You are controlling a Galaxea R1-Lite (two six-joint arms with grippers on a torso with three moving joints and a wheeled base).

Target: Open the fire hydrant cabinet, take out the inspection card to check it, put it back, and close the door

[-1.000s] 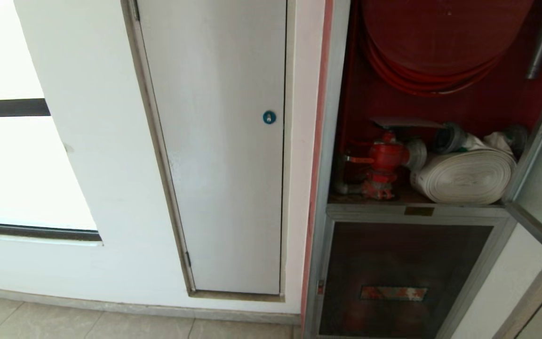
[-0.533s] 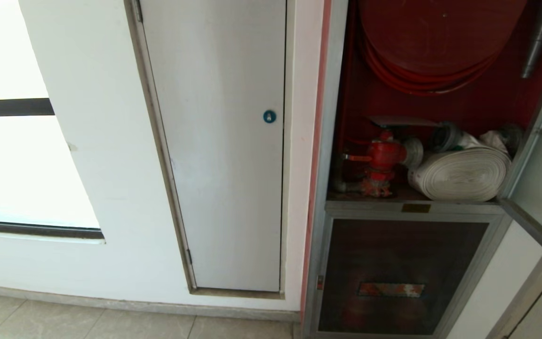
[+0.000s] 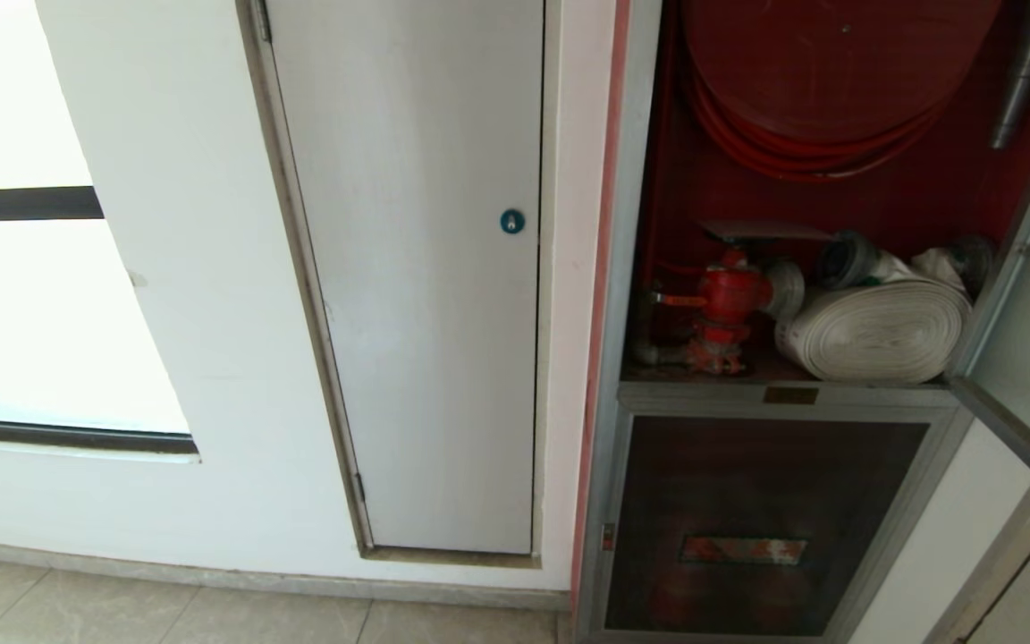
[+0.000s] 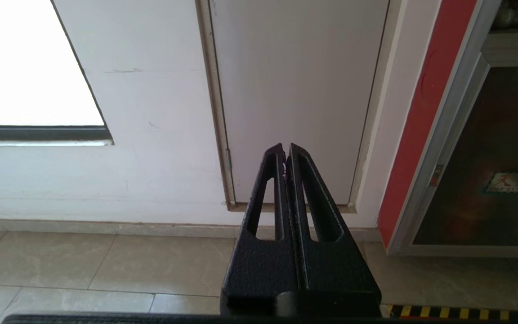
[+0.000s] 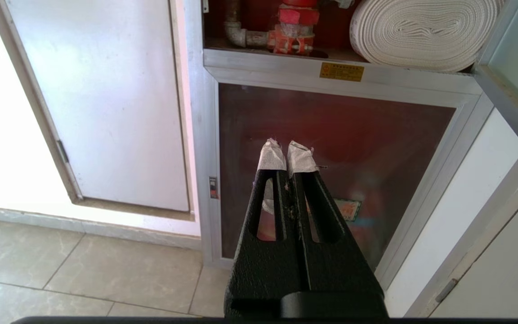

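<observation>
Two tools, both ours, neither in the head view: left tool (image 4: 287,150) with fingers pressed together and empty, held above the floor tiles (image 4: 106,261) and facing the plain white door (image 4: 295,90); right tool (image 5: 287,150) likewise closed tight on nothing, its taped fingertips (image 5: 271,157) pointing at the lower dark panel (image 5: 353,135). We see the fire hydrant cabinet (image 3: 622,224) standing open at the right of the head view. Its door (image 3: 1029,358) is swung out toward the right edge. Inside: red hose reel (image 3: 837,80) up top, red hydrant valve (image 3: 725,304) at the lower left, white rolled hose (image 3: 877,331) lying just beside the valve on the cabinet floor. A flat pale piece (image 3: 761,231) sits above the valve; we cannot tell whether it is the inspection card.
</observation>
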